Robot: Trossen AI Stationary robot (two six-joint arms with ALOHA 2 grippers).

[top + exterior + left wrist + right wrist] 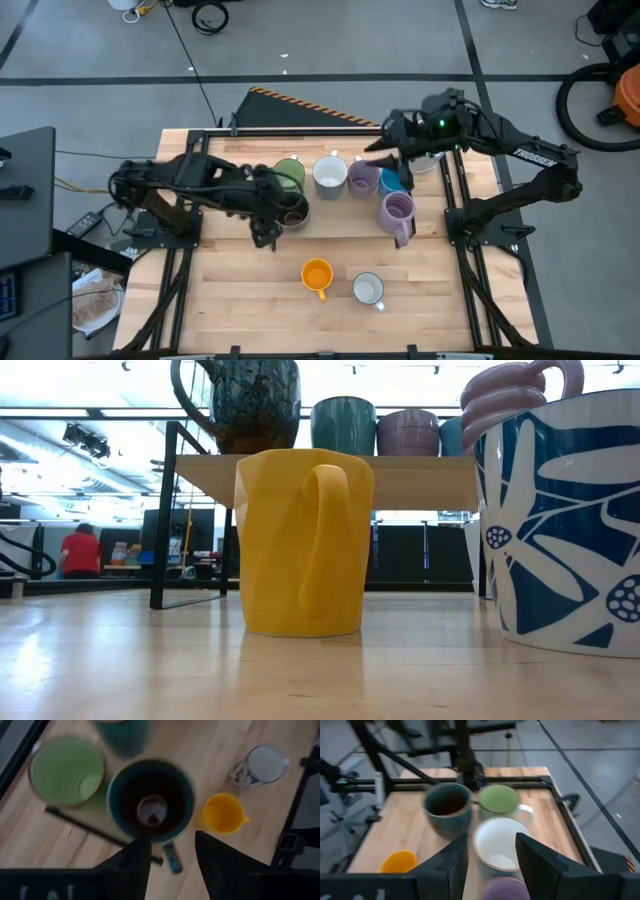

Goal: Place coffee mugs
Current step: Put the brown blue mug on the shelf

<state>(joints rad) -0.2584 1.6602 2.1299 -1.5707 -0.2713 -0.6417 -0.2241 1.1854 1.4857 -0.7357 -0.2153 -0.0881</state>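
Judging by the layout, the job looks a bit over halfway. A row of mugs runs across the far part of the table (230, 300): the green mug (289, 173), then the white mug (330, 172) touching or nearly touching it, the lavender mug (362, 178) and the blue mug (391, 181). The tall lavender mug (397, 213) stands just nearer than the blue one. The dark mug (293, 212) sits just nearer than the green mug, slightly out of the row.

The left gripper (268, 222) hovers right beside the dark mug. Its wrist view shows the fingers (134, 860) apart, with the dark mug just beyond their tips and its handle between them, not clamped. The right gripper (383, 158) hangs over the far end of the row, near the lavender mug; its fingers (454, 862) also stand apart, gripping nothing, with the white mug just past them.

Two mugs are left well apart from the row, toward the near edge: the orange mug (317, 275) and, beside it, the pale mug (368, 289). Both are untouched, and the dark mug's final spot is probably not yet settled.
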